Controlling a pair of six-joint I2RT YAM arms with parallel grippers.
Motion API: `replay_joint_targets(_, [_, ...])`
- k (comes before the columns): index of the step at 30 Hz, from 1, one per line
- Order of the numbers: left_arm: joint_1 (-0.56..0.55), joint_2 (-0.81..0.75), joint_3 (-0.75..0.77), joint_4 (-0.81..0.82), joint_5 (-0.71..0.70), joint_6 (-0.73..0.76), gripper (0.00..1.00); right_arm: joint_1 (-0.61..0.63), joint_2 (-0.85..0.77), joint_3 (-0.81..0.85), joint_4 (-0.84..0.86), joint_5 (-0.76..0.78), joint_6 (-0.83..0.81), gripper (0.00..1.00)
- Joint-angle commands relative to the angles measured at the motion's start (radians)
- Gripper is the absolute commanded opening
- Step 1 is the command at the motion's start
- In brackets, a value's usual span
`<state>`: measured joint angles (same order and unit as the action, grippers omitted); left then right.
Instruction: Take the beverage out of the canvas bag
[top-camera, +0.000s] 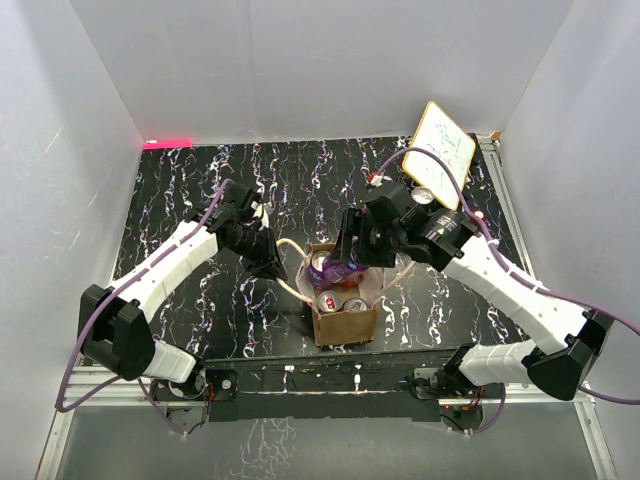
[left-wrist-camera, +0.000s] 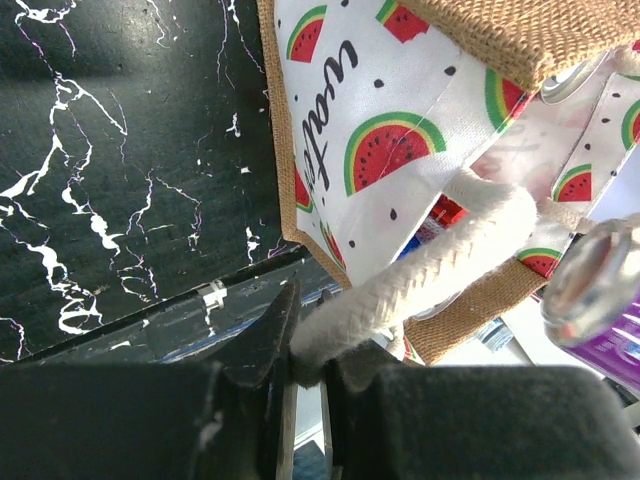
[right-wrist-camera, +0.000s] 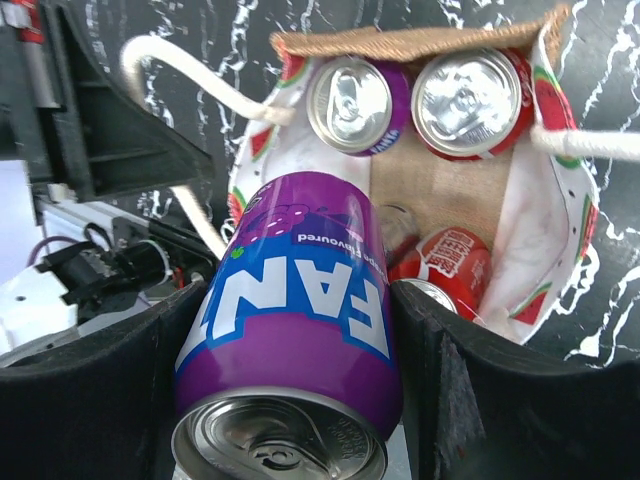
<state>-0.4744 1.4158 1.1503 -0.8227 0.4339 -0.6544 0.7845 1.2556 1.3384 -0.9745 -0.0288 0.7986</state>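
1. The small tan-brown burlap canvas bag (top-camera: 345, 322) with the pale watermelon-print lining stands on the black, white-veined marble-look worktop (top-camera: 180, 190), near its front edge and between the two arms.
2. The left end effector (left-wrist-camera: 305, 365) is pinched tight on one thick cream rope handle (left-wrist-camera: 420, 275) of the bag; in the left wrist view the rope runs straight out of the narrow slot between its dark fingers.
3. That handle stretches from the bag's left side up to the left arm, held off the worktop.
4. The right end effector (right-wrist-camera: 290, 400) grips a purple Fanta grape soda can (right-wrist-camera: 295, 320), one dark finger (right-wrist-camera: 90, 390) pressed on each side of it.
5. The purple can lies tilted in the grip, its silver top (right-wrist-camera: 280, 445) facing the wrist camera, and it sits above the bag's open mouth rather than down among the others.
6. Down inside the bag, a second purple can (right-wrist-camera: 360, 100) and a red can (right-wrist-camera: 472, 100) stand side by side against the far wall, silver tops up.
7. Another red can (right-wrist-camera: 450, 265) lies lower in the bag, close behind the gripped one.
8. The second cream handle (right-wrist-camera: 590, 143) trails off the bag's other side.
9. A small white board with a wooden frame (top-camera: 443, 152) leans at the worktop's back right corner, well apart from the bag.
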Motion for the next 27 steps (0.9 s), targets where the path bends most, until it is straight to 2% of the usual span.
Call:
replay_joint_targets(1, [0.002, 0.001, 0.043, -0.026, -0.005, 0.023, 0.0, -0.052, -0.002, 0.158, 0.178, -0.094, -0.073, 0.08])
replay_joint_targets(8, [0.002, 0.035, 0.069, -0.042, -0.002, 0.041, 0.0, -0.195, 0.12, 0.39, 0.078, -0.031, -0.234, 0.08])
replay_joint_targets(12, [0.002, 0.053, 0.085, -0.052, -0.004, 0.048, 0.0, -0.278, 0.151, 0.403, 0.01, 0.102, -0.283, 0.08])
replay_joint_targets(16, [0.002, 0.061, 0.088, -0.06, 0.0, 0.055, 0.0, -0.371, 0.139, 0.313, 0.002, 0.157, -0.318, 0.08])
replay_joint_targets(27, [0.002, 0.08, 0.079, -0.07, 0.019, 0.058, 0.0, -0.513, 0.064, -0.142, 0.103, 0.149, -0.275, 0.08])
